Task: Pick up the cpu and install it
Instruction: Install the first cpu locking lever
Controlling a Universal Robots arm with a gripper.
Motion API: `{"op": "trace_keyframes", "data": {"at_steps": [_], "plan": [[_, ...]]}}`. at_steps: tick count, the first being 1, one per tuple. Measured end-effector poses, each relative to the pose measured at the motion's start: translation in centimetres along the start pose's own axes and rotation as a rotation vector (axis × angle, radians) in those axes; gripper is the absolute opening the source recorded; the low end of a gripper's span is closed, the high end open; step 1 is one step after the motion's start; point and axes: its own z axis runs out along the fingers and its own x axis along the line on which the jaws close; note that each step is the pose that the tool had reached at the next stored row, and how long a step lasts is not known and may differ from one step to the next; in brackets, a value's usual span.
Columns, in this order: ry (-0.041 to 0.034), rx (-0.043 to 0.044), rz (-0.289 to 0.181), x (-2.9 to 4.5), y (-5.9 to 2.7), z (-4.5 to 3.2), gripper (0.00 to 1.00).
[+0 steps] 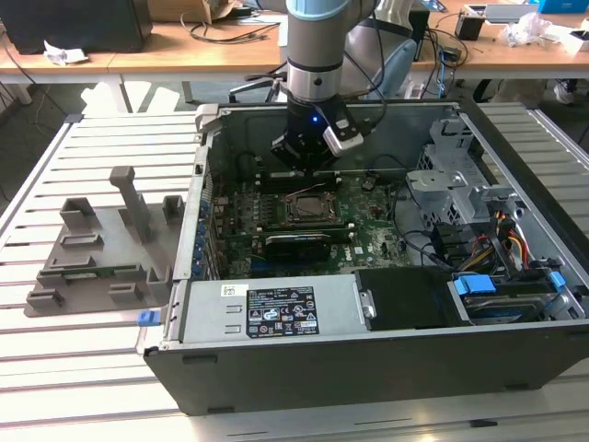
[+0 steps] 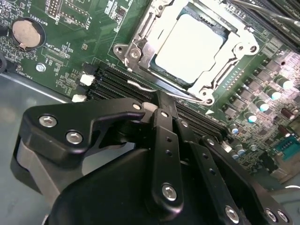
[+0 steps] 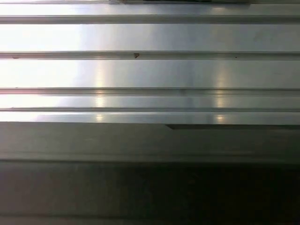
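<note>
Scanning from the exterior view's left, we meet a grey holder fixture (image 1: 101, 249) on the slatted table (image 1: 110, 138), right beside the open computer case (image 1: 368, 304). Further right, inside the case, our gripper (image 1: 299, 157) hangs over the motherboard (image 1: 377, 230), just behind the socket frame (image 1: 308, 206). In the second wrist view the cpu (image 2: 190, 47) already lies flat within that frame (image 2: 140, 51), its pale metal top bare and the surrounding bracket apparently lowered. The black fingers (image 2: 161, 140) look drawn together with nothing between them, their tips near the memory slots (image 2: 112, 82) beside the socket. We judge the placing step done and the securing of the socket the part in hand; any next move would call for care not to nudge the seated chip and for a clean line onto the bracket or its lever. Whether the chip sits fully home we cannot tell, since the frame's far edge is cut off. The fingertips themselves are masked by the gripper body, and the first wrist view gives us just metal slats (image 3: 150, 70).
</note>
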Motion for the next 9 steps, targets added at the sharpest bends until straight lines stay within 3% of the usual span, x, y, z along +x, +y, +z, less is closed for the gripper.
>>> {"op": "trace_keyframes", "data": {"at_steps": [9], "plan": [[0.0004, 0.0000, 0.000, -0.54, 0.06, 0.85, 0.11]]}}
